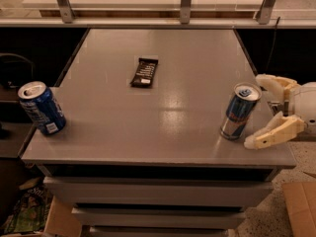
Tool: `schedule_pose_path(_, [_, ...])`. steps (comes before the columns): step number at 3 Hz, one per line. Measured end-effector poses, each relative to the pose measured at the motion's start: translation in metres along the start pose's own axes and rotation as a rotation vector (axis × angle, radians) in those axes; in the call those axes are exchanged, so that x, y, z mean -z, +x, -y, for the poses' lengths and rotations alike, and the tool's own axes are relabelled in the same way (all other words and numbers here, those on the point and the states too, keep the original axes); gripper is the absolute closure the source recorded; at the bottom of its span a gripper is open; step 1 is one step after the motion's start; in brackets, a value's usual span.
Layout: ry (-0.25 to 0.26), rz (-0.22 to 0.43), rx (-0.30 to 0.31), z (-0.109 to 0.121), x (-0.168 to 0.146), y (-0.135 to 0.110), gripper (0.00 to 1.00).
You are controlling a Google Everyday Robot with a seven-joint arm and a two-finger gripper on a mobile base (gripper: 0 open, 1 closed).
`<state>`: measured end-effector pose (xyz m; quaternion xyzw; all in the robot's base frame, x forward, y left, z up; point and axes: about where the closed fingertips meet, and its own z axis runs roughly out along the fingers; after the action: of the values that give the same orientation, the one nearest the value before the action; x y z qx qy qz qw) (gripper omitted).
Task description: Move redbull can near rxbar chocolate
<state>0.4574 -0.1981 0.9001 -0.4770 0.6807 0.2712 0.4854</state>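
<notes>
The redbull can (240, 111), slim, blue and silver, stands upright near the table's right front edge. The rxbar chocolate (144, 72), a flat dark bar with white lettering, lies on the table's middle, towards the back. My gripper (262, 110) is at the right edge of the table, just right of the can. It is open, with one cream finger (270, 81) behind the can and the other (272, 133) in front of it. The can stands free at the mouth of the open jaws.
A wider blue soda can (41, 107) stands at the table's left front corner. The grey table (163, 127) has drawers below its front edge. A railing and a counter run along the back. A cardboard box (300, 204) lies on the floor at the lower right.
</notes>
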Motion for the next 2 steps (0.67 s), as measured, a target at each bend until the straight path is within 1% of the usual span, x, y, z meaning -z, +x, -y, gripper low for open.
schedule_pose_path(1, [-0.013,0.077,-0.007,-0.0025,-0.0094,-0.0009,0.0])
schedule_pose_path(2, [-0.033,0.131,-0.015,-0.0044,-0.0187,-0.0017,0.0])
